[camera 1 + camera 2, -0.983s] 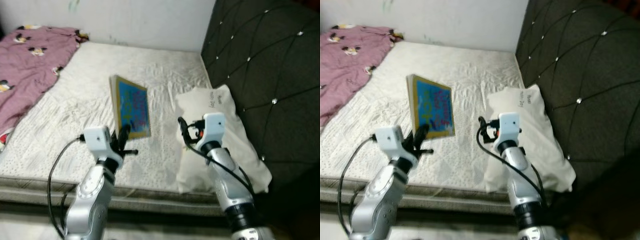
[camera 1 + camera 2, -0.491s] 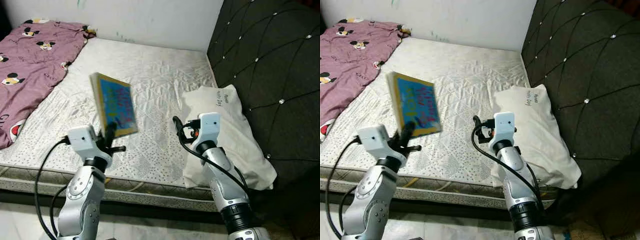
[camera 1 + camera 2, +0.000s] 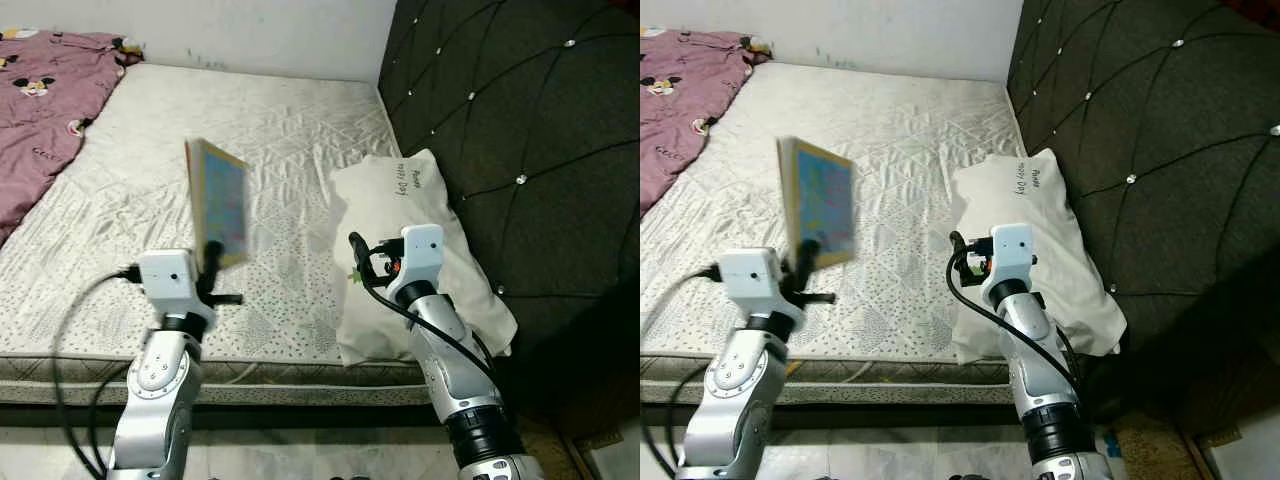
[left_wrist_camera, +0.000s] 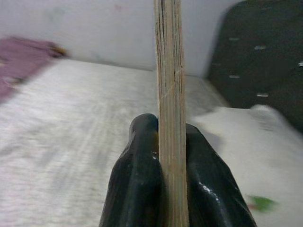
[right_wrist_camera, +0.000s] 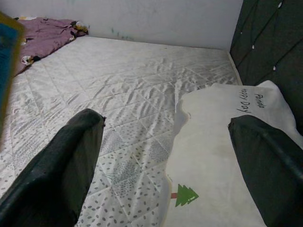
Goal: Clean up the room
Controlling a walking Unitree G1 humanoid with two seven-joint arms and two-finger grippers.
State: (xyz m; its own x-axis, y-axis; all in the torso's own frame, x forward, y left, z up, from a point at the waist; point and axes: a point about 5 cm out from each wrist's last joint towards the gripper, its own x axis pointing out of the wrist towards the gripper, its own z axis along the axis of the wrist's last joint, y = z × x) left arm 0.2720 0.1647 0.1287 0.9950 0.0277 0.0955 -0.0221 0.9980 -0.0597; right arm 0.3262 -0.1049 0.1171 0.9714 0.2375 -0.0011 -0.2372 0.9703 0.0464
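The left gripper (image 4: 171, 156) pinches a book (image 3: 217, 213) tight and holds it upright above the bed (image 3: 290, 130). The right gripper (image 5: 165, 161) hangs with its fingers spread wide — nothing in it — high over the pillow (image 3: 400, 230).

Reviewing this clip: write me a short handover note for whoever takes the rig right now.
Left tool: shut on the book, held upright above the mattress.
Right tool: open, holding nothing, raised over the white pillow.
Pink blanket lies crumpled on the mattress's far left side; the pillow rests by the dark headboard.
Done: book is off the bed.
Left: put the book away, then probably tidy the blanket and pillow.
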